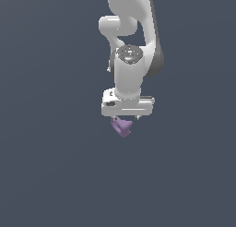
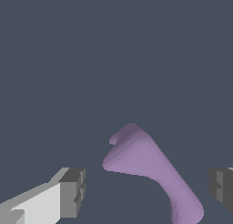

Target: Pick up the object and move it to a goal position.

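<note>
Resting on the surface just under the white pincer (image 1: 125, 116), the small purple piece (image 1: 122, 127) sits between two fingers that stand wide apart, neither touching it in the wrist view. It looks light, stiff and matte, so probably not slippery, but its pointed lobes give uneven faces. I judge the thick middle body (image 2: 136, 157) the best place to close on, not the thin curved tail.

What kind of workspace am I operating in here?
Likely a bare simulated test scene: a flat, featureless grey-blue surface, one white arm with its claw open, and one purple object between the fingers.
</note>
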`<action>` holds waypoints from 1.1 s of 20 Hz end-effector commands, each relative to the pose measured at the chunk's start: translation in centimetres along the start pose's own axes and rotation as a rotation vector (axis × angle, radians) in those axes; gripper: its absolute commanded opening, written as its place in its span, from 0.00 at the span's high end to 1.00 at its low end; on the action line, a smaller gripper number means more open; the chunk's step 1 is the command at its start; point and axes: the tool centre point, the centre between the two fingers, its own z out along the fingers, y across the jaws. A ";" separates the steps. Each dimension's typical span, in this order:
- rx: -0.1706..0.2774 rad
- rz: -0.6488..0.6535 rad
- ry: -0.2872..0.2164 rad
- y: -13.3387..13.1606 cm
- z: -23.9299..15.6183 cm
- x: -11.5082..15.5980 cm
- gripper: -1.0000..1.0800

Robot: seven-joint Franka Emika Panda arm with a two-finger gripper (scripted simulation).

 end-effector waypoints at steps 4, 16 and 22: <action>0.004 0.006 0.000 0.1 -0.1 0.0 0.04; 0.032 0.041 0.003 0.5 -0.4 0.1 0.04; 0.028 -0.004 0.002 0.7 -0.2 -0.2 0.04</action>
